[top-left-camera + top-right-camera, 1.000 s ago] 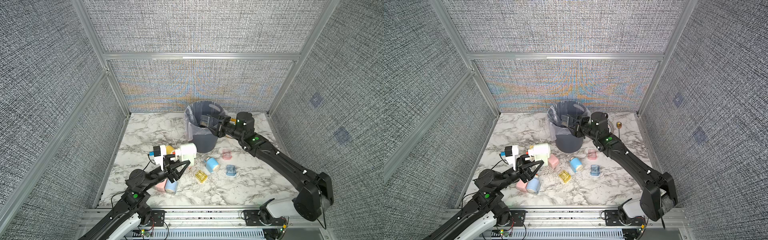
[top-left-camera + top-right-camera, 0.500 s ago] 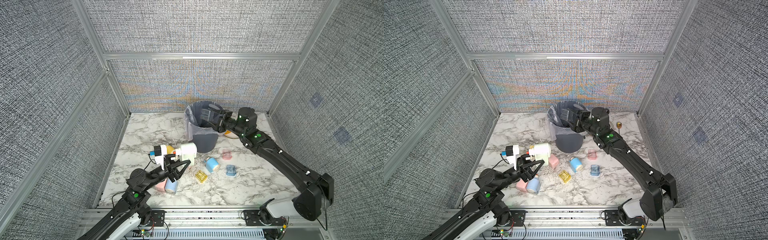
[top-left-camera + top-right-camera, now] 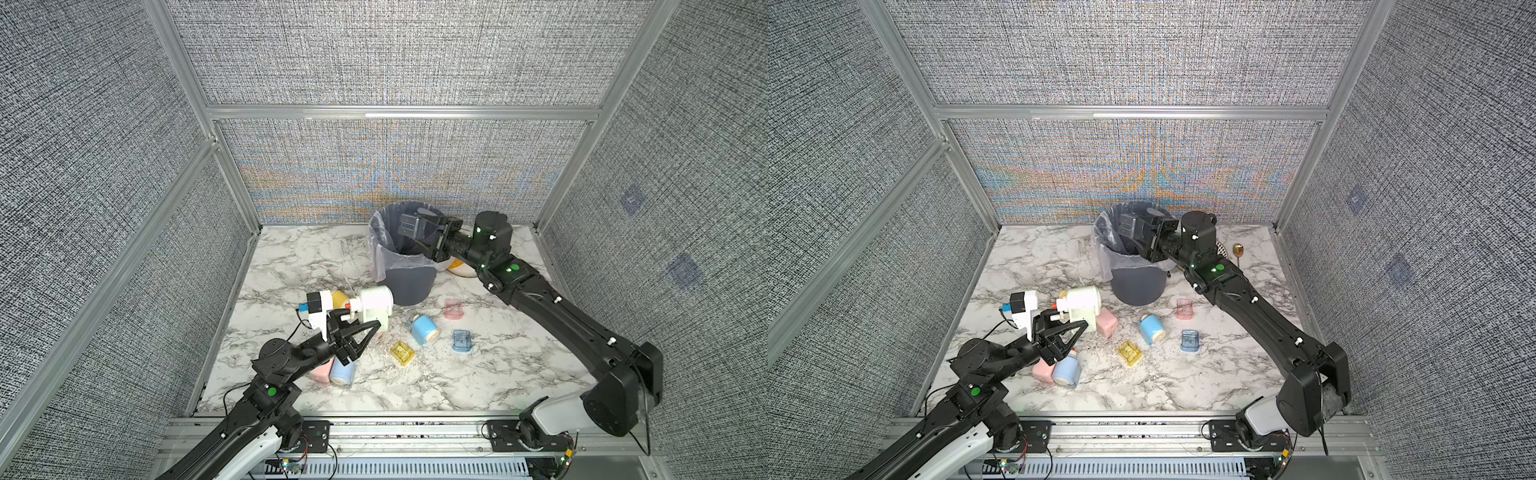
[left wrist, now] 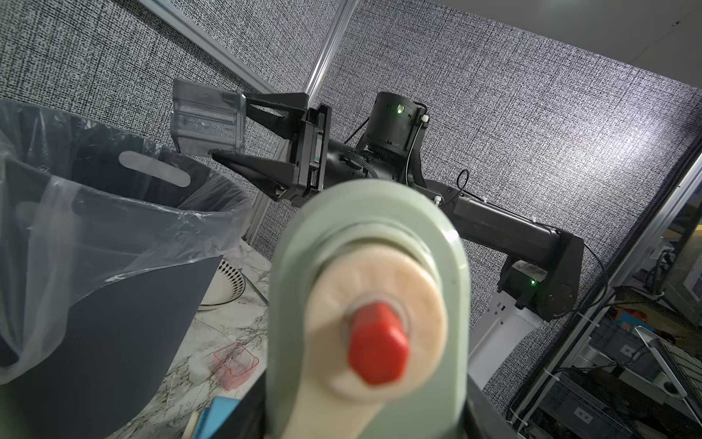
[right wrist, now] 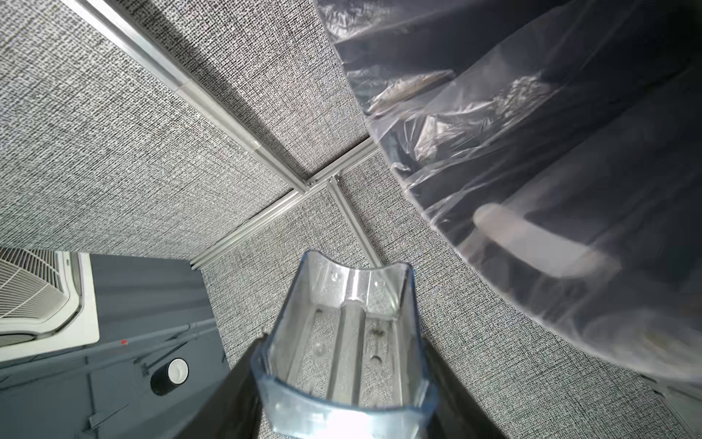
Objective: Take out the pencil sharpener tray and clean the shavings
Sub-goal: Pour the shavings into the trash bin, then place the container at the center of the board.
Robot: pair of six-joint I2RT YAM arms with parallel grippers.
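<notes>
**kid:** where was the tray (image 4: pixel 207 118)?

**helper:** it was out of the sharpener (image 3: pixel 374 305). it hung in the air over the mouth of the bin (image 3: pixel 409 282), tipped on its side. the right gripper (image 4: pixel 231 127) had its two fingers part way closed on one end of it, one on each outer wall.

**kid:** was it heavy?

**helper:** i thought not. it looked like thin, clear, hard plastic, so it was likely light and stiff. it was smooth too, so it could slip. a hard squeeze might crack it. the end walls seemed the best place to hold, because that left the open side free to pour.

**kid:** was it clean?

**helper:** almost. in the right wrist view the tray (image 5: pixel 345 342) showed just a few dark specks inside.

**kid:** and the shavings (image 3: pixel 1100 345)?

**helper:** many small pale bits lay on the table (image 3: pixel 291 257) among the other small sharpeners. they looked so light that a puff of air could move them. i could not see any at the bottom of the bin.

**kid:** what did the other arm do?

**helper:** the left gripper (image 3: pixel 370 326) was closed on the pale green sharpener and held it up off the table. that one looked harder and heavier than the tray.
</notes>
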